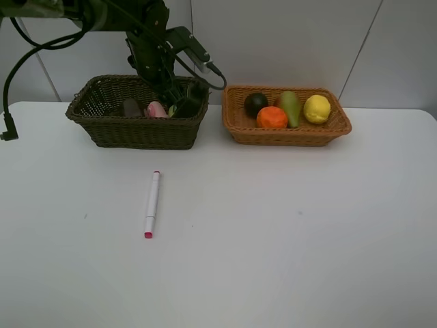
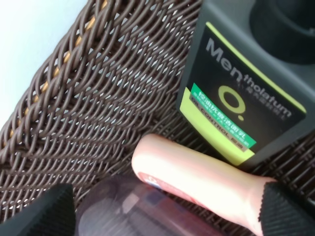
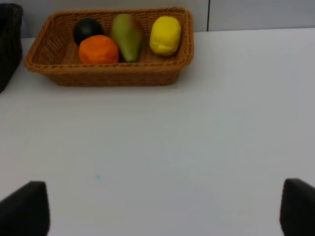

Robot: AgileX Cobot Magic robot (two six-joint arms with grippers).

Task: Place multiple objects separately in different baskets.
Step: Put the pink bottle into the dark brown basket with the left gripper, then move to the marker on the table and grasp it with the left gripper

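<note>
The marker [image 1: 151,203] lay alone on the table [image 1: 273,239], nearest me. Farther back, my left fingers [image 2: 167,209] stood spread inside the dark basket [image 1: 136,123] above the green bottle [image 2: 246,93]; I judged lifting straight out safest. Right fingers [image 3: 157,209] were spread, empty.

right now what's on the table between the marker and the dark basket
Nothing: in the exterior high view the white-pink marker lies alone, and only bare white table stretches between it and the dark wicker basket.

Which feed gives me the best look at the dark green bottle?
Left wrist: the dark green bottle fills the view, label readable, beside the pink bottle. Exterior high shows it partly behind the left arm. Right wrist doesn't show it.
</note>
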